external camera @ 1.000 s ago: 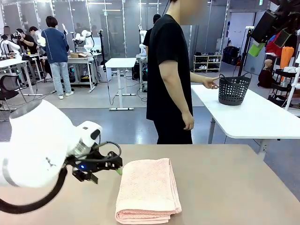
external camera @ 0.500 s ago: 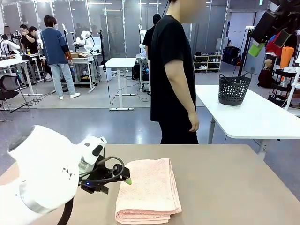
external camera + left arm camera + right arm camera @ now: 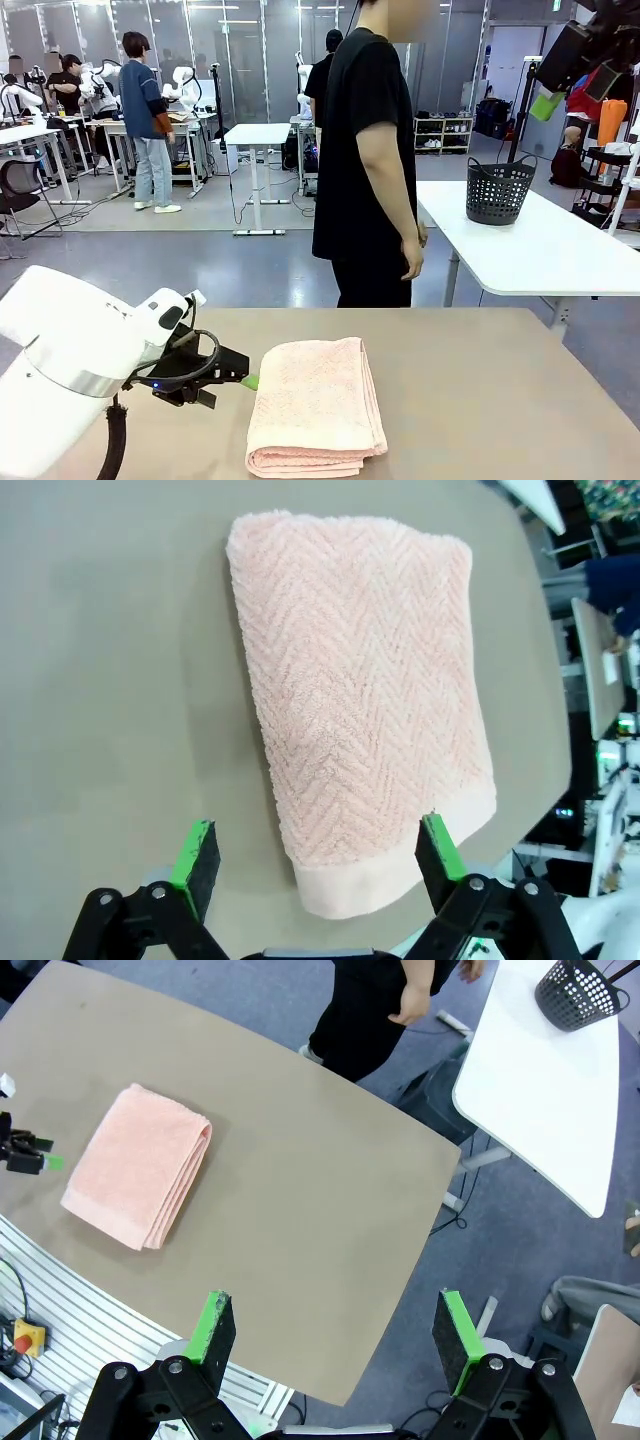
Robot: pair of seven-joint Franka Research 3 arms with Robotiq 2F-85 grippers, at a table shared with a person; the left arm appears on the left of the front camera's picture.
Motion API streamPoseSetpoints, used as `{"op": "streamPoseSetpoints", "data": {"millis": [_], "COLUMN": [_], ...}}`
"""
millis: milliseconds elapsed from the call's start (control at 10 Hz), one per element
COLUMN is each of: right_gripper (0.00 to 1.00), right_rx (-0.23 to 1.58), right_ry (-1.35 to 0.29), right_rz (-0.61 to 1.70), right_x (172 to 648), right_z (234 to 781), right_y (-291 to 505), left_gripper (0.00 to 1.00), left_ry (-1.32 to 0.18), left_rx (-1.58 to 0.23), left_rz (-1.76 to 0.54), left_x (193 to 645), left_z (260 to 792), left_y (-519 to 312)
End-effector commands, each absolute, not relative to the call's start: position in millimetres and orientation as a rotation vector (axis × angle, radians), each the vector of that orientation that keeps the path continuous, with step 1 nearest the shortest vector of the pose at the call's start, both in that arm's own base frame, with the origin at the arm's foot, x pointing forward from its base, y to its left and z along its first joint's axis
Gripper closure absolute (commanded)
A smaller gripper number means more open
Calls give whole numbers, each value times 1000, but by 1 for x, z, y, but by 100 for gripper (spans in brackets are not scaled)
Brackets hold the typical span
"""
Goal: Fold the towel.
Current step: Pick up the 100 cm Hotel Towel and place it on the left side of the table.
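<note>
The towel (image 3: 316, 404) lies folded in a thick salmon-pink stack near the table's front edge, herringbone weave up; it is also in the right wrist view (image 3: 138, 1164). My left gripper (image 3: 246, 379) hovers just left of the towel, open and holding nothing. In the left wrist view its green pads (image 3: 198, 858) stand wide apart, and the towel's (image 3: 365, 690) hemmed near end lies below the left gripper (image 3: 318, 860). My right gripper (image 3: 335, 1332) is open, high above the table and far from the towel.
A person (image 3: 365, 150) in black stands at the table's far edge, arms down. Behind, a dark perforated basket (image 3: 498, 190) sits on a white table (image 3: 560, 250). The brown table (image 3: 480, 390) is bare right of the towel.
My left gripper pushed towards the towel's left edge, then drew back a little to the left. The person's hand left the basket and dropped to their side.
</note>
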State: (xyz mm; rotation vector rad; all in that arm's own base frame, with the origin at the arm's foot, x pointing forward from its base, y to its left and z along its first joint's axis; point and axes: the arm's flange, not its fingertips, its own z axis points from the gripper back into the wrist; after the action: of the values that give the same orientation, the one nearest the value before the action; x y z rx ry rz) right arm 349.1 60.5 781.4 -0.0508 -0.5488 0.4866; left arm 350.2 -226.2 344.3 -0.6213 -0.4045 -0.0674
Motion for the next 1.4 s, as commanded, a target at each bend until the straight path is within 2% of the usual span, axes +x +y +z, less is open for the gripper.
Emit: {"op": "streamPoseSetpoints", "data": {"millis": [0,300,700,1300], "right_gripper": [0,0,0,0], "right_rx": [-54,-54,-54,-54], "right_ry": [-548,-548,-548,-548], "right_rz": [487,487,487,487], "right_x": [350,350,350,350], "right_z": [782,782,782,782], "right_y": [59,59,59,59], "left_gripper": [0,0,0,0], "left_ry": [-415,-406,-404,-416], "left_rx": [-600,-617,-640,-691], "left_rz": [-21,-50,-136,-85], "left_x": [341,346,390,405], "left_z": [354,346,321,279], "left_y": [-237,-231,-232,-248]}}
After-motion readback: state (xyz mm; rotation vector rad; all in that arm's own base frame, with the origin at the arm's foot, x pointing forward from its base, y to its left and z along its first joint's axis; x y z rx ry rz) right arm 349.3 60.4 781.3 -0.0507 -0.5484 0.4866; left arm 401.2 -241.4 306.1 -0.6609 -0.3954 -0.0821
